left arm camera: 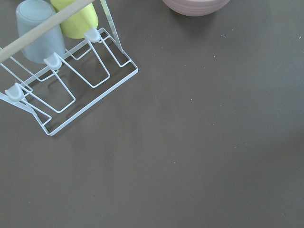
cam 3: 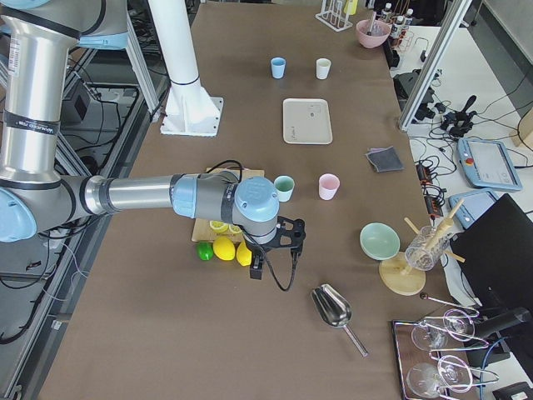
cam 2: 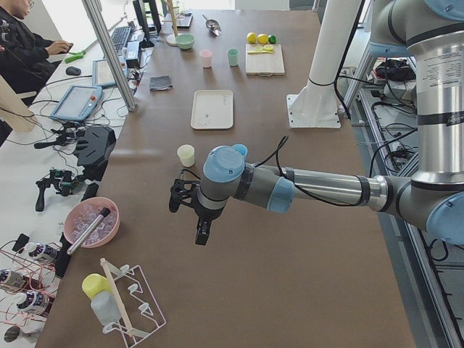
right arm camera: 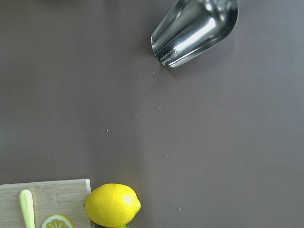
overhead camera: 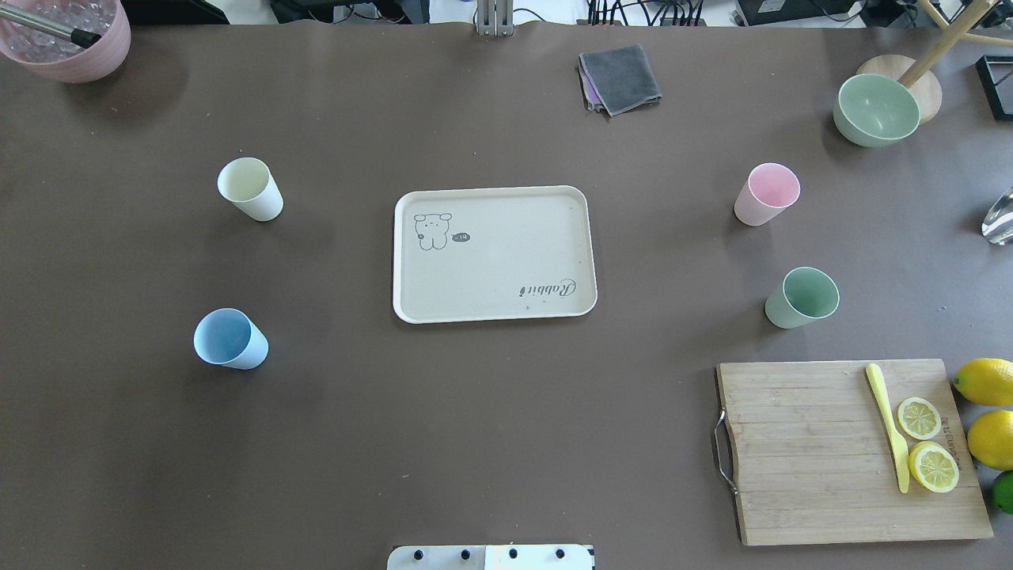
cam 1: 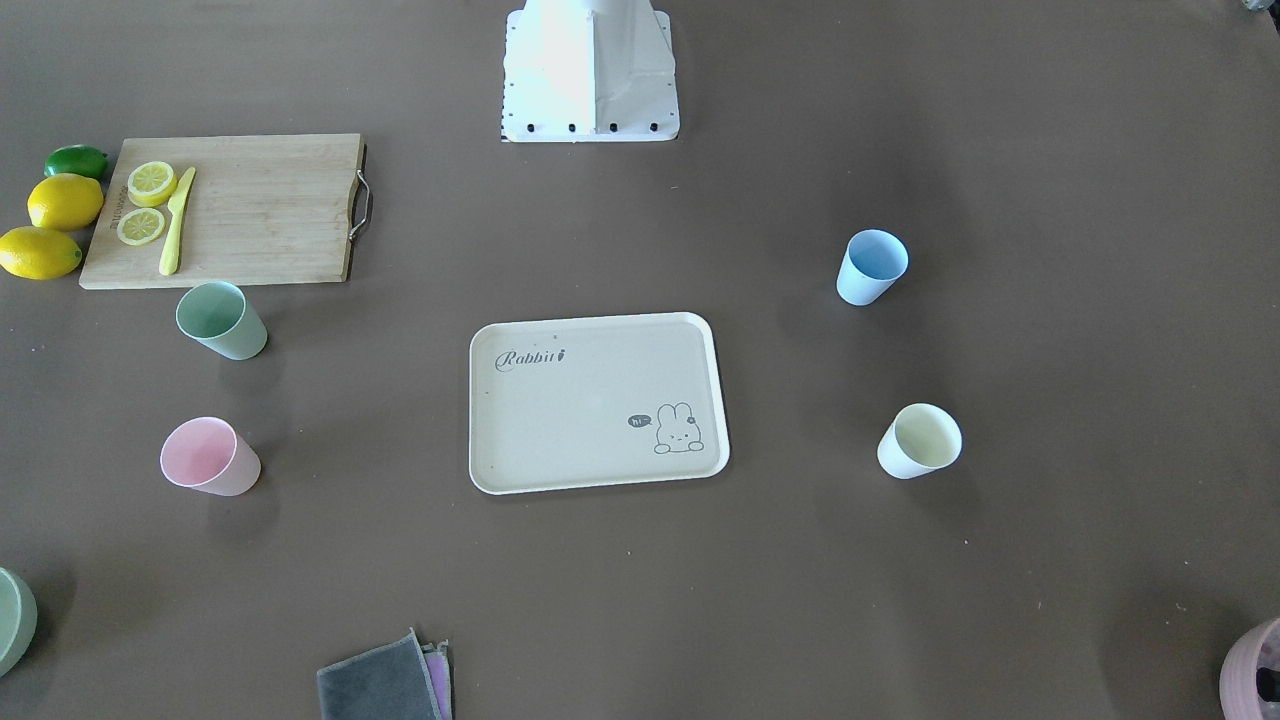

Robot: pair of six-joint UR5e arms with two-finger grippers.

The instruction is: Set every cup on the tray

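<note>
The cream tray [overhead camera: 495, 253] lies flat at the table's middle with nothing on it. Four cups stand upright on the table around it. The pale yellow cup [overhead camera: 249, 188] and the blue cup [overhead camera: 229, 339] are on my left side. The pink cup [overhead camera: 766, 194] and the green cup [overhead camera: 802, 297] are on my right side. My left gripper [cam 2: 187, 217] hangs above the table's left end, past the yellow cup. My right gripper [cam 3: 275, 254] hangs above the right end, by the lemons. Both show only in the side views, and both are wide open.
A wooden cutting board [overhead camera: 847, 451] with lemon slices and a yellow knife lies at the near right, with whole lemons [overhead camera: 985, 381] beside it. A sage bowl [overhead camera: 876, 109], a grey cloth [overhead camera: 620, 77], a pink pot [overhead camera: 67, 36], a wire rack [left arm camera: 71, 85] and a metal scoop [right arm camera: 194, 31] line the edges.
</note>
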